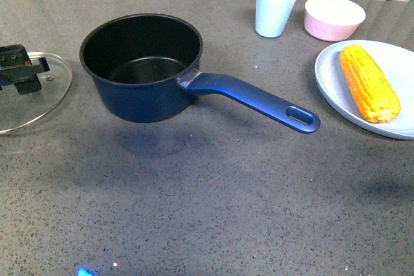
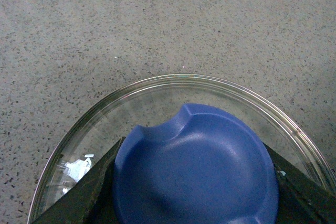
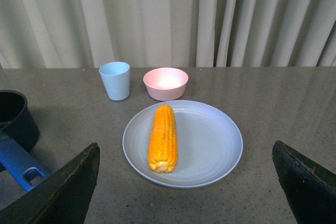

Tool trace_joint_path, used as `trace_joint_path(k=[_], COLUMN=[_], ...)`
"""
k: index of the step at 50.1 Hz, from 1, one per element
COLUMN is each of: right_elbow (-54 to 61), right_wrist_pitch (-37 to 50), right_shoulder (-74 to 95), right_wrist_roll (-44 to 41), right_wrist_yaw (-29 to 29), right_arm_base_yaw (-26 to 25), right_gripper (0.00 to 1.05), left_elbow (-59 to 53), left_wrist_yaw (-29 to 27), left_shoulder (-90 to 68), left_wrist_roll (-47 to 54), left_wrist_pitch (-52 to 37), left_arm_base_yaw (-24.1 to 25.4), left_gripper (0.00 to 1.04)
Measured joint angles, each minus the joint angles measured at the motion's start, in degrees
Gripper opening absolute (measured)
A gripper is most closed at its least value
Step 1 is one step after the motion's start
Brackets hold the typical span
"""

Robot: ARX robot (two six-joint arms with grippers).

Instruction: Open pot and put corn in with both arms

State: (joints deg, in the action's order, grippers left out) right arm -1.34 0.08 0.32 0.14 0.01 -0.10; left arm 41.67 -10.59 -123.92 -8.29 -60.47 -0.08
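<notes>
The navy-blue pot (image 1: 145,75) stands open on the grey table, its black inside empty and its long handle (image 1: 259,99) pointing right. At the far left my left gripper (image 1: 19,69) is shut on the blue knob (image 2: 194,169) of the glass pot lid (image 1: 39,105), which rests low over the tabletop. The corn (image 1: 369,82) lies on a pale blue plate (image 1: 336,79) at the right. In the right wrist view the corn (image 3: 163,137) lies ahead of my right gripper (image 3: 186,192), which hangs open above the table and short of the plate (image 3: 210,145).
A light blue cup (image 1: 275,9) and a pink bowl (image 1: 334,17) stand behind the plate, near the curtain. The pot's handle (image 3: 18,163) reaches toward the plate's side.
</notes>
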Motion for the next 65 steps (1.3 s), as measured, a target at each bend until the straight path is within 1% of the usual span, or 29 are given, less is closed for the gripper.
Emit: trace_joint_path(k=[20,34,35,36,38,39,44,46,50,56,60,65], right_elbow=[0.0,0.0,0.0,0.0,0.0,0.0,0.0,0.0,0.0,0.0,0.0,0.0], right_wrist_pitch=[0.0,0.0,0.0,0.0,0.0,0.0,0.0,0.0,0.0,0.0,0.0,0.0], right_shoulder=[0.0,0.0,0.0,0.0,0.0,0.0,0.0,0.0,0.0,0.0,0.0,0.0], right_wrist_roll=[0.0,0.0,0.0,0.0,0.0,0.0,0.0,0.0,0.0,0.0,0.0,0.0], right_wrist_yaw=[0.0,0.0,0.0,0.0,0.0,0.0,0.0,0.0,0.0,0.0,0.0,0.0], right_arm_base_yaw=[0.0,0.0,0.0,0.0,0.0,0.0,0.0,0.0,0.0,0.0,0.0,0.0], right_gripper=[0.96,0.96,0.96,0.96,0.96,0.96,0.96,0.96,0.96,0.96,0.96,0.96], left_elbow=[0.2,0.3,0.3,0.3,0.3,0.3,0.0,-0.2,-1.0,-2.9,-5.5,-10.0], left_wrist_yaw=[0.0,0.4,0.6,0.8,1.1,1.4,1.7,1.8,2.1,3.0,3.6,5.7], left_shoulder=[-3.0,-3.8,-3.8,-3.8,-3.9,-3.9,-3.9,-3.8,-3.4,-1.5,1.9,7.8], left_wrist_roll=[1.9,2.7,2.6,2.5,2.5,2.5,2.4,2.2,1.5,0.9,0.7,0.9], left_wrist_pitch=[-2.0,-3.1,-3.1,-3.2,-3.3,-3.3,-3.5,-3.5,-3.2,-2.7,-1.9,-0.8], left_arm_base_yaw=[-1.6,-1.8,-1.8,-1.8,-1.9,-1.9,-2.2,-2.3,-2.3,-2.3,-2.1,-1.7], left_gripper=[0.6,0.6,0.61,0.67,0.72,0.77,0.95,0.98,0.95,0.96,0.96,0.96])
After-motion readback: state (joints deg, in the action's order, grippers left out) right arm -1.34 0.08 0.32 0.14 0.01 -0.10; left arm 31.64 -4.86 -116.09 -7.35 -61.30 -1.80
